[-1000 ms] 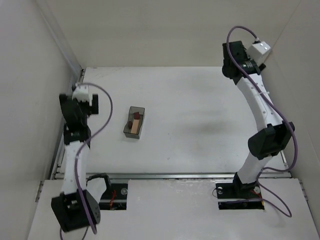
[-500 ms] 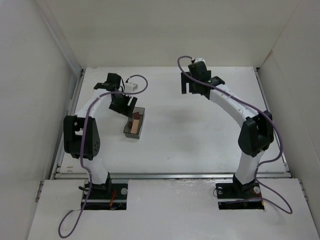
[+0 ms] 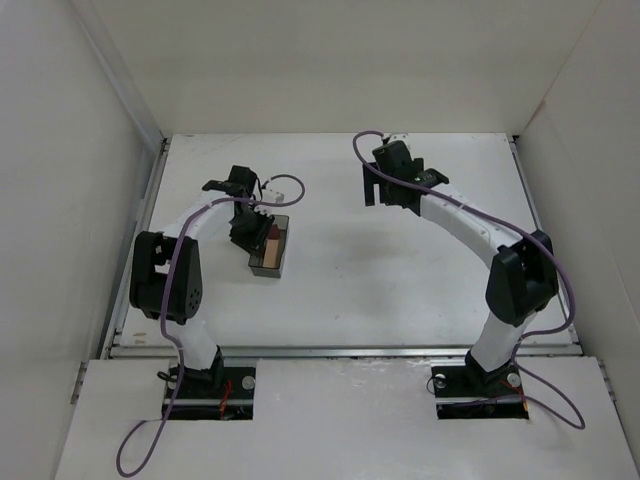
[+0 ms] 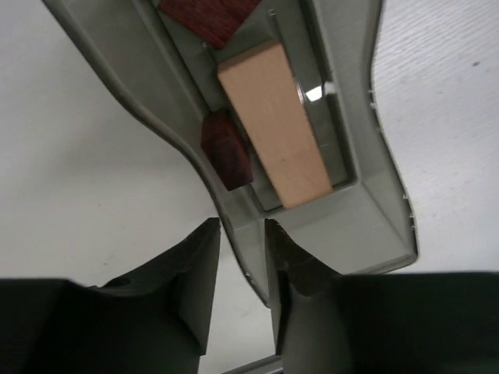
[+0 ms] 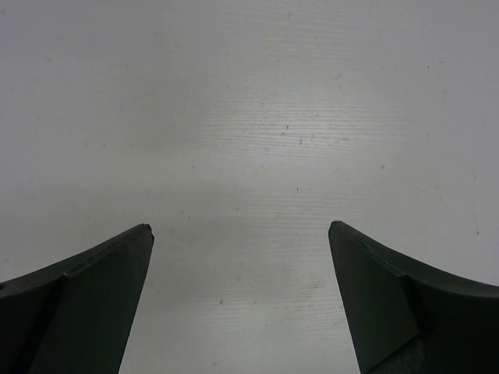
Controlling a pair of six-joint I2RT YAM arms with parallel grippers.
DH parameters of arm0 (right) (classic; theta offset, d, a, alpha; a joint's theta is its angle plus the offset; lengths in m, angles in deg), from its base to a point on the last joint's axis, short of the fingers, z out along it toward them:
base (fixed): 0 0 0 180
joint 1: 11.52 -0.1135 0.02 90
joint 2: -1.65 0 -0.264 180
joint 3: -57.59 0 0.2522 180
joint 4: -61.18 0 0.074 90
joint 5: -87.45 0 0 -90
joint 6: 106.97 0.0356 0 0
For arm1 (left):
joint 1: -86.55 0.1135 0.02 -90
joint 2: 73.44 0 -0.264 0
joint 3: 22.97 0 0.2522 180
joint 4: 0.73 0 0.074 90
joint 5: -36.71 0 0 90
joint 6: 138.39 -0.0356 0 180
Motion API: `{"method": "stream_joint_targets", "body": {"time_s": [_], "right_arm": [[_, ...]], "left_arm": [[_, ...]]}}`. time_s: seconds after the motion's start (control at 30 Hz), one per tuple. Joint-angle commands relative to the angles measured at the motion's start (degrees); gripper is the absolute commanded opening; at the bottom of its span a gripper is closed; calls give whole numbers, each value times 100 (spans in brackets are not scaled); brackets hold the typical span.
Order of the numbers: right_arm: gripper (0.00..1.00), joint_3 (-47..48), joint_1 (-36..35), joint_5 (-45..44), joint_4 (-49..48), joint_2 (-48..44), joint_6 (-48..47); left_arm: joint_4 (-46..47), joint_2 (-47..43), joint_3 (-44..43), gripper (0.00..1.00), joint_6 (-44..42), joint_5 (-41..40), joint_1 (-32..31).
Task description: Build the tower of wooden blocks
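The left gripper (image 4: 243, 249) has its jaws drawn narrow on either side of one wall of the bin (image 4: 370, 187), near a corner, one finger outside and one inside, and they are still closing on that wall. The blocks are all in the bin and none is stacked yet. A long tan block (image 4: 274, 125) lies flat along the floor, a small dark red block (image 4: 228, 152) touches its left side, and another dark red piece (image 4: 209, 14) sits at the far end, partly cut off. The step seems to be taking hold of the bin to move or tip it. To do that well, the grip probably needs to sit deep and square on the thin wall. Any tilt should be slow, so the blocks slide out rather than tumble and scatter. Well apart to the right, the right gripper (image 5: 240, 226) hangs spread wide over the bare table (image 5: 249, 93), holding nothing.
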Motion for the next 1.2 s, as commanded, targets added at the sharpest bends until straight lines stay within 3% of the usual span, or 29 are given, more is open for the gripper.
{"method": "stream_joint_targets", "body": {"time_s": [0.0,0.13,0.17,0.27,0.4,0.43,0.53,0.67,0.77,0.9,1.0,1.17], "right_arm": [[100,20,-78,-406,-92,-277,16],[100,20,-78,-530,-40,-339,-37],[100,20,-78,-582,-39,-339,-37],[100,20,-78,-636,-39,-339,-37],[100,20,-78,-819,13,-392,-37],[100,20,-78,-820,13,-392,-37],[100,20,-78,-943,66,-506,-37],[100,-120,-78,-1093,66,-725,15],[100,-252,-78,-1224,66,-865,77],[100,-367,-78,-1277,66,-972,77],[100,-480,-78,-1277,119,-1042,130],[100,-542,-78,-1277,171,-1174,130]], "left_arm": [[89,18,93,25,158,-376,43],[150,133,145,13,210,-490,43],[150,133,93,2,211,-491,43],[211,185,-205,0,211,-1095,-88],[668,325,-873,0,115,-2851,-859],[808,413,-970,0,10,-3725,-1036],[1607,624,-1059,0,-640,-5187,-1705],[2934,827,-524,0,-1554,-6227,-2373],[3709,1073,-32,0,-1897,-6467,-2707],[3728,1204,286,2,-1671,-6293,-3033],[3156,1205,286,12,-1301,-5985,-3200],[1499,1144,-459,35,-274,-4843,-3402]]}}
